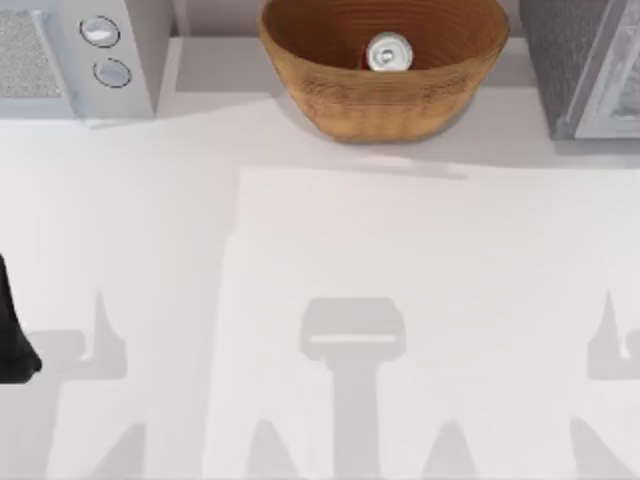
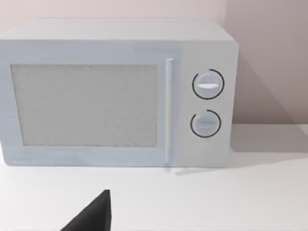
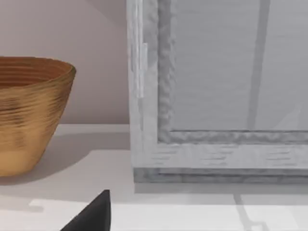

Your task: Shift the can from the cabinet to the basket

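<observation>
tan-brown woven wicker, ribbed darker inside, forms the large round basket (image 1: 385, 70) seen from above at the far middle of the white surface (image 1: 400, 270); the small red-sided can (image 1: 389, 53) with its shiny silver top is seen standing inside it, so the transfer is judged done. the dark grey speckled cabinet (image 1: 575, 60) stands at the far right, a white box with two round knobs (image 1: 90, 50) at the far left. part of the left arm (image 1: 15, 330) is parked at the left edge.

in the left wrist view, a dark tip of the left end effector (image 2: 94, 214) faces the white box; how far it is open cannot be told.

in the right wrist view, the right end effector (image 3: 94, 214) likewise gives no sign of its opening. little risk is judged to remain; the basket might be knocked by a careless sweep.
</observation>
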